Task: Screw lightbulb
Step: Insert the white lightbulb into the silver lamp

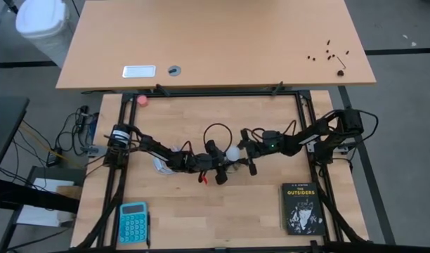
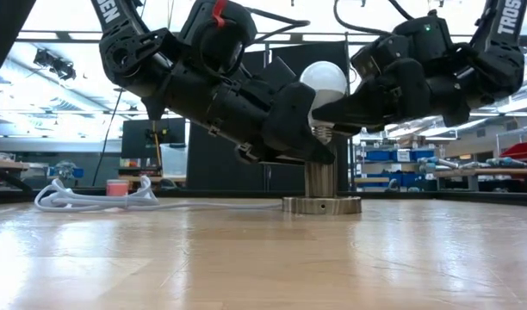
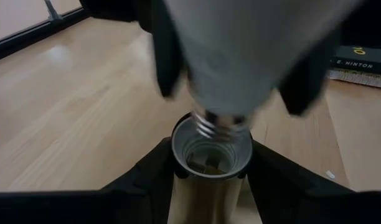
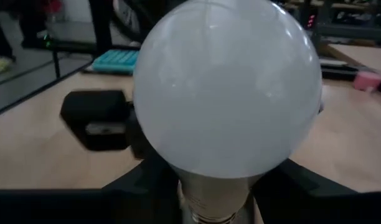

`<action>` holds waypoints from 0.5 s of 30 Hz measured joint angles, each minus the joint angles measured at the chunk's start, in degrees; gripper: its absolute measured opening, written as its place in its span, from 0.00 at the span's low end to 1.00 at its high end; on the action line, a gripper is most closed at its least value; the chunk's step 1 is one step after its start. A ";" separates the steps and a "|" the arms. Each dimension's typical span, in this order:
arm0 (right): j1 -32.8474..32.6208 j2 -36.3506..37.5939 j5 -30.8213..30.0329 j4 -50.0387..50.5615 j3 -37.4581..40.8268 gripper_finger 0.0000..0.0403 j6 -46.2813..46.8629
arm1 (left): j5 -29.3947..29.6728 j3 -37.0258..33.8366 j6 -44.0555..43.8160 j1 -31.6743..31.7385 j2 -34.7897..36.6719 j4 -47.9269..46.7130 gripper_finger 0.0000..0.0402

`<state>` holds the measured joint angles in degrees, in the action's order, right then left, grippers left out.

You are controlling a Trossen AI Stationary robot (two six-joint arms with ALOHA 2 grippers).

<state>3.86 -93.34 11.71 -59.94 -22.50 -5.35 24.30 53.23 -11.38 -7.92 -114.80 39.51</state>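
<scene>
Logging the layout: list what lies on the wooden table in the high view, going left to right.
Calculator → left gripper → lightbulb → right gripper → book.

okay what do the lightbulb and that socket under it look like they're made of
Lightbulb: frosted white globe, glass or plastic, with a soft matte sheen; ribbed silvery metal screw base. Socket: apparently brushed metal, with a shiny cylindrical wall and flat round foot catching light. Right tool grips the bulb; left tool holds the socket.
</scene>
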 joint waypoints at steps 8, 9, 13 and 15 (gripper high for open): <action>-0.54 -0.50 -1.82 3.51 -0.55 0.46 -1.51 | 1.31 -0.02 0.06 -0.09 -0.07 0.53 0.44; -0.25 -0.52 -1.74 3.74 -0.53 0.46 -1.05 | 1.37 -0.02 0.04 -0.09 -0.07 0.55 0.44; 0.31 -0.50 -3.51 5.36 -0.55 0.46 -1.44 | 1.63 -0.02 0.07 -0.09 -0.09 0.91 0.44; 0.72 -0.44 -3.70 5.91 -0.55 0.46 -1.75 | 2.20 -0.09 -0.07 -0.04 -0.11 0.94 0.44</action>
<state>4.58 -93.78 8.01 -54.04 -23.05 -7.10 26.50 53.15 -11.45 -7.96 -114.91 40.45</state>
